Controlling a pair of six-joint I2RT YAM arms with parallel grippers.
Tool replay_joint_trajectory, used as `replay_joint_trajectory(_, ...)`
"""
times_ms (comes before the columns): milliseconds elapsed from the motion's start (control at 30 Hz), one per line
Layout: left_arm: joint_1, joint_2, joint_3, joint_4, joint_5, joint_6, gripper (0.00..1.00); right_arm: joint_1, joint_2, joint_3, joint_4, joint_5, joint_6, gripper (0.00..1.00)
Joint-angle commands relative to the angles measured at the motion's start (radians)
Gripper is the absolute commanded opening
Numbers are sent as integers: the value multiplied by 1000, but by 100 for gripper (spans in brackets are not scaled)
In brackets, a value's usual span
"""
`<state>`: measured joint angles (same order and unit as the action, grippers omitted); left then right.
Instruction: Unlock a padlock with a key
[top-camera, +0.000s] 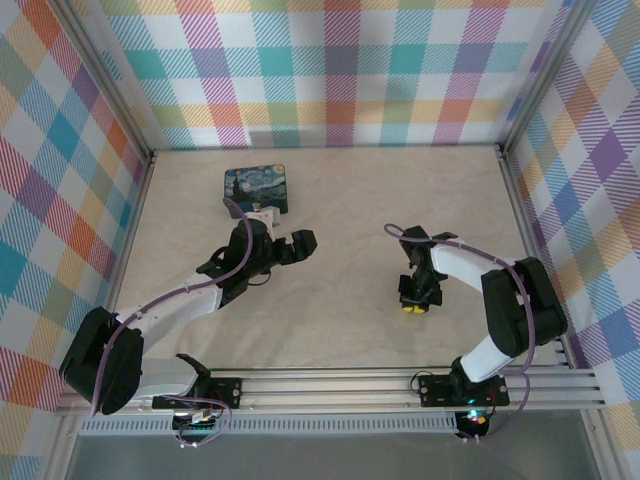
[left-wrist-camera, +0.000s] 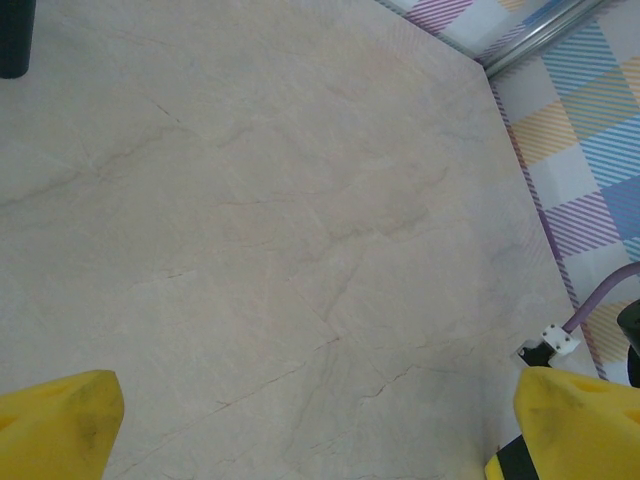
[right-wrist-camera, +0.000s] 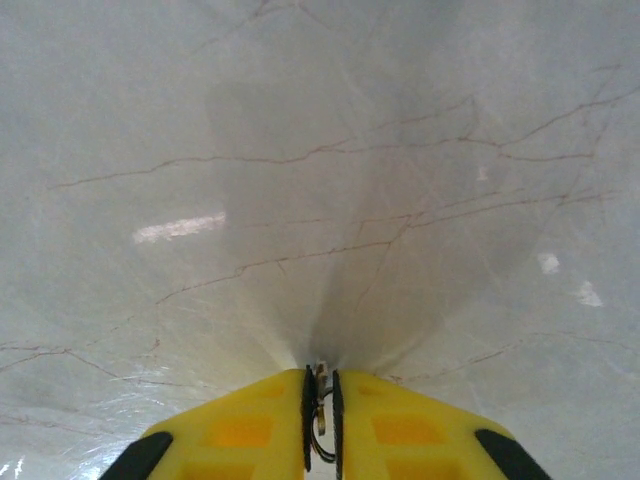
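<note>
My right gripper (top-camera: 412, 306) points down at the table right of centre, with its yellow fingers (right-wrist-camera: 245, 430) pressed close together. They are shut on a small metal key (right-wrist-camera: 322, 378) with a thin wire ring, pinched between the pads just above the marble-patterned surface. My left gripper (top-camera: 285, 258) hovers left of centre, and its jaws stand wide open with nothing between them. In the left wrist view its yellow fingertips (left-wrist-camera: 55, 420) sit at the bottom corners over bare table. The padlock is out of view.
A dark-blue box (top-camera: 257, 188) printed with a swirly night-sky painting lies at the back left, just beyond the left wrist. Checked walls (top-camera: 330, 70) close the table on three sides. The arm bases sit on the rail (top-camera: 330, 385) at the near edge.
</note>
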<state>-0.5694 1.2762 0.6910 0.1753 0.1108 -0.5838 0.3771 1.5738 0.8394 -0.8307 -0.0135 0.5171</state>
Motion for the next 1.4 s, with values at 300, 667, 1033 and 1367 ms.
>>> replay_joint_trajectory(300,-7,-29,42,-30,-25,7,100,10,-74,8,-41,21,-12,3)
replay_joint_trajectory(667,-7,-40,112,-43,45,-6,100,16,-248,52,98,-147,-192,1)
replay_joint_trajectory(1033,-7,-77,179,66,266,66,87,16,-399,103,336,-426,-344,2)
replay_joint_trajectory(1367,-20,-47,268,114,418,84,71,16,-428,139,499,-604,-402,0)
